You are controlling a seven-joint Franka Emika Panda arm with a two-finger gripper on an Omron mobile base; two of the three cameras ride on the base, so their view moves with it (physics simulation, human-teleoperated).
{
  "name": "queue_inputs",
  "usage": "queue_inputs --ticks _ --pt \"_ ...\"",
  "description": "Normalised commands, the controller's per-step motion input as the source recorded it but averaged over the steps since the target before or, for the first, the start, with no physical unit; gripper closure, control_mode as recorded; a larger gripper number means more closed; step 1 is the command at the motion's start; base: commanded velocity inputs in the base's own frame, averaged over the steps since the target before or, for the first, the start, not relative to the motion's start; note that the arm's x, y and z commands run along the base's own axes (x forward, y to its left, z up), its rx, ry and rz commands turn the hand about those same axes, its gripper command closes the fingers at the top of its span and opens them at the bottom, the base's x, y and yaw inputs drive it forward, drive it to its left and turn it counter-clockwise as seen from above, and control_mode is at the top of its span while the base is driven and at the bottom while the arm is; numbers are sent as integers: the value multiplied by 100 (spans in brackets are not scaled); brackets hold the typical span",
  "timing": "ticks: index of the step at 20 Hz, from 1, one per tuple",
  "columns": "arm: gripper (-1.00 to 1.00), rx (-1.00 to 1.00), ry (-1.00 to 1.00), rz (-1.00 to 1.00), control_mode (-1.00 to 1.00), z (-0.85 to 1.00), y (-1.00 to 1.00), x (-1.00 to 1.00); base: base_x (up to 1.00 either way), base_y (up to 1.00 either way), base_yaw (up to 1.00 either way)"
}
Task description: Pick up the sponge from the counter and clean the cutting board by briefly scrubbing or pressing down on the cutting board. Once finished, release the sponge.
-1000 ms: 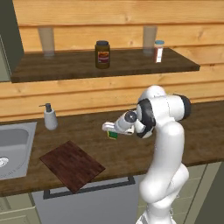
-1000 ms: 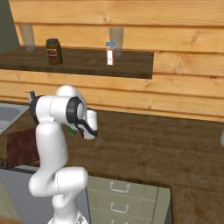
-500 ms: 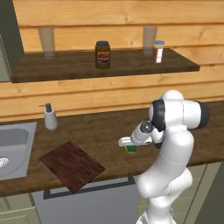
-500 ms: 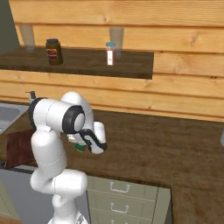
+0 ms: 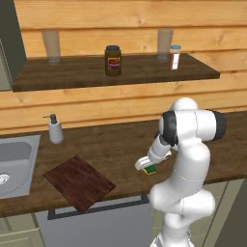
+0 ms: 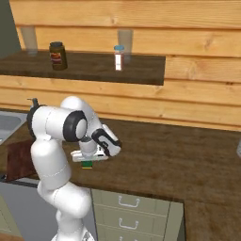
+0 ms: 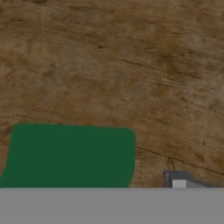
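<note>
Looking over the desk: we note the arm bent low near the front edge, right of the cutting board
Fingers (image 5: 147,166): pointing down just above the sponge; we cannot tell whether they stand apart or clamp it; one tip shows at the bottom of the hand view
Sponge (image 5: 150,169): green top, yellow under; on or just over the desk (image 5: 111,144); well apart from the board
Cutting board (image 5: 79,182): flat, dark reddish wood, by the front edge, right of the sink (image 5: 17,159)
Soap dispenser (image 5: 55,129): upright right of the sink's back corner
Shelf (image 5: 72,72): dark jar (image 5: 113,60); small bottle (image 5: 174,57)
</note>
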Motion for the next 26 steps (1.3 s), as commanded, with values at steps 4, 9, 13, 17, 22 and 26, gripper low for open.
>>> queue_inputs --ticks 4,9,13,17,22,26 --pt "-100 -34 21 -1 -100 -100 100 -18 0 0 0" --pt "-100 -16 29 -10 -100 -57 100 1 0 0 0" --pt "-100 -15 39 -3 -100 -32 100 -37 0 0 0" --pt "-100 -7 69 3 -100 -27 100 -39 0 0 0" --pt "-100 0 80 22 -100 -1 100 -37 0 0 0" --pt "-100 0 76 35 -100 -2 100 -23 0 0 0"
